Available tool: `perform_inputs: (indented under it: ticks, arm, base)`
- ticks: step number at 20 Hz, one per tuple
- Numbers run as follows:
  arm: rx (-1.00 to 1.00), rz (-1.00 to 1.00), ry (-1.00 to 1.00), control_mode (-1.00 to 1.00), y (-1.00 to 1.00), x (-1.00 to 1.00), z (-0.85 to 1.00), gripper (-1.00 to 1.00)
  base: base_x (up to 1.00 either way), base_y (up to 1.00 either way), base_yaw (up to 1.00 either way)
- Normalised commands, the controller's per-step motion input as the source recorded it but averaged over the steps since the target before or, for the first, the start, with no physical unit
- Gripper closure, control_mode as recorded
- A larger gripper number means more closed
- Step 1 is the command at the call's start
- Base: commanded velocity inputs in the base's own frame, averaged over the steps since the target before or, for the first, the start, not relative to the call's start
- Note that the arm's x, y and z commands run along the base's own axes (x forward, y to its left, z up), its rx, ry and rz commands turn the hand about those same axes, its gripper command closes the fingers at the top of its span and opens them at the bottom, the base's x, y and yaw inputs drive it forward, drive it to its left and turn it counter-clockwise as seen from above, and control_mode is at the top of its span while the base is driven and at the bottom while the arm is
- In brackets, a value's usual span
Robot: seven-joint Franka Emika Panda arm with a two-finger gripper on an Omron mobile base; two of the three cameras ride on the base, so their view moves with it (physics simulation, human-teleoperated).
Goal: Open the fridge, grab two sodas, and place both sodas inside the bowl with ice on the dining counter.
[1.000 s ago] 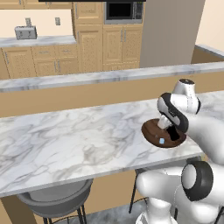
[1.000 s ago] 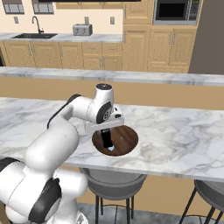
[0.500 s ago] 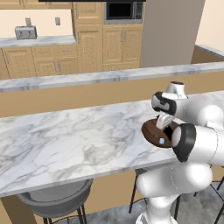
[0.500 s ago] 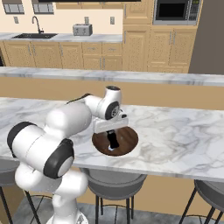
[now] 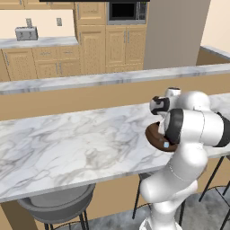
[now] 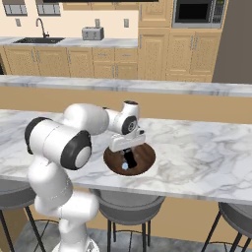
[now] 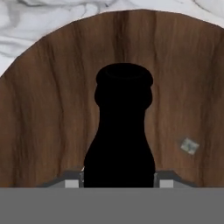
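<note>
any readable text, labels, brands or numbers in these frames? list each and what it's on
None readable in any view.
black bottle, held in the gripper over the bowl: plain glossy black, no label.
microwave: dark front, no legible brand or digits.
toaster: no markings visible.
small pale square in the bowl: too small and blurred to tell if it carries any text.
</note>
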Motion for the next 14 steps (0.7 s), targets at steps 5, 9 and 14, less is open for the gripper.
perform_inputs:
  ticks: [5, 9, 14]
  arm:
    - [0.0, 0.1, 0.03, -1.0, -0.03, 0.29, -0.32, 1.0]
    - [0.0, 0.1, 0.03, -1.0, 0.0, 0.16, -0.32, -1.0]
    - [0.0, 0.07, 0.0, -1.0, -0.01, -0.01, -0.17, -1.0]
  base:
    - [0.0, 0.0, 0.0]
    - [0.0, 0.0, 0.0]
    - [0.0, 0.0, 0.0]
